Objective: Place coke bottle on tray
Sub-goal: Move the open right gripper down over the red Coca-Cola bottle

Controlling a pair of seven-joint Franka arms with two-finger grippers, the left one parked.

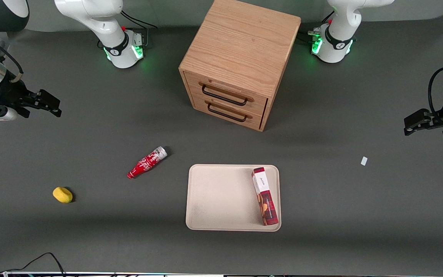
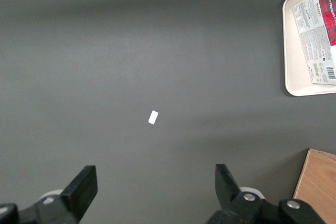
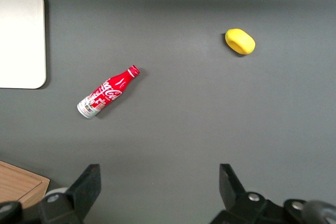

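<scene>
The coke bottle lies on its side on the grey table, beside the beige tray, toward the working arm's end. It also shows in the right wrist view, with a corner of the tray. My gripper is open and empty, held high above the table at the working arm's end, farther from the front camera than the bottle and well apart from it. Its fingers stand wide apart over bare table.
A red-and-white box lies on the tray. A wooden two-drawer cabinet stands farther from the front camera than the tray. A yellow lump lies near the bottle. A small white scrap lies toward the parked arm's end.
</scene>
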